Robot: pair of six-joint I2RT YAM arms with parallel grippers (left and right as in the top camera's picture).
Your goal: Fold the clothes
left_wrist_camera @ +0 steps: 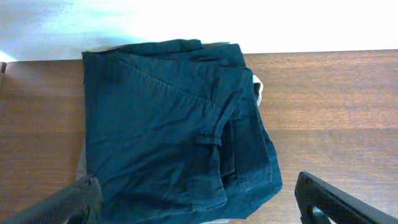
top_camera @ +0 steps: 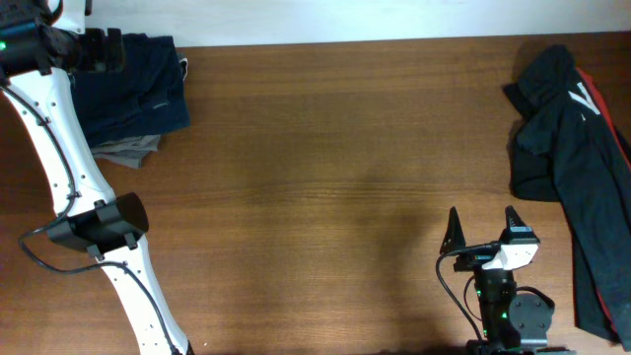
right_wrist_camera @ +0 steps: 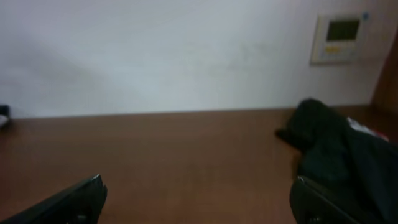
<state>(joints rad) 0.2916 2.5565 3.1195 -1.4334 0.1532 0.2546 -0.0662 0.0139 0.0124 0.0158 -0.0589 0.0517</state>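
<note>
I see a dark brown wooden table [top_camera: 325,148], its grain running left to right, filling nearly the whole overhead view. Along its far edge lies a bright pale strip [top_camera: 296,18]; from above I cannot tell whether it is wall or floor. In my right wrist view a white, evenly lit wall [right_wrist_camera: 174,56] rises behind the table, with a small pale control panel [right_wrist_camera: 341,37] mounted at upper right.
</note>
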